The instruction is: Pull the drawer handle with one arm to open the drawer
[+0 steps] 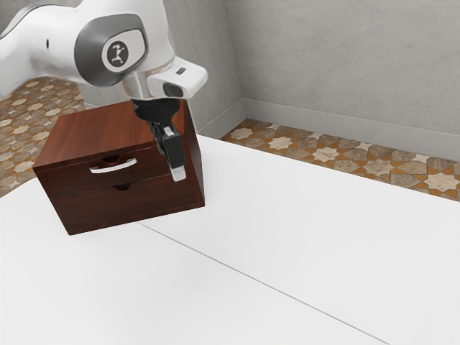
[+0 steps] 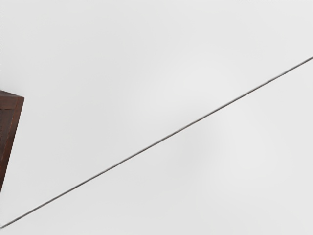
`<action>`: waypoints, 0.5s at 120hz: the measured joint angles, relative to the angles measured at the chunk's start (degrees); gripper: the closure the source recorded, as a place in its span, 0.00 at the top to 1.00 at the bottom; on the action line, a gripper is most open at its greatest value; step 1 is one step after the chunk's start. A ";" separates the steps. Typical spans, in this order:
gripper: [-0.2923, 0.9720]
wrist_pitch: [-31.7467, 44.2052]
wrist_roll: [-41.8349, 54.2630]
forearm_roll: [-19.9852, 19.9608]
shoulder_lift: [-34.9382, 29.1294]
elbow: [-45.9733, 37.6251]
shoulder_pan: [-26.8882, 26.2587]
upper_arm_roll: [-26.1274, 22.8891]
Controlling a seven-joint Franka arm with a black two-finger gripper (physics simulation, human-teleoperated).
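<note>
Gripper [image 1: 176, 164] is held near the drawer handle [image 1: 113, 167], toward the exterior view's right. Whether it is released or clenched cannot be told.

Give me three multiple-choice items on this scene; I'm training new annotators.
1. The cabinet stands on: A a chair; B the table; C a shelf.
2. The handle is: A silver; B red; C black.
3. The drawer is: A removed; B half out; C shut.
Answers: B, the white tabletop lies under it; A, pale metal shows against the dark wood; C, its front sits flush with the cabinet.
</note>
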 joint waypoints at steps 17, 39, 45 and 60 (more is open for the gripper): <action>0.77 1.23 2.55 0.06 -0.13 -0.03 -0.01 0.02; 0.77 1.93 6.55 0.03 -3.27 -3.86 -0.29 0.58; 0.77 2.03 7.57 0.09 -6.27 -7.26 -0.30 0.60; 0.77 4.35 10.17 1.20 -13.00 -16.87 0.27 0.63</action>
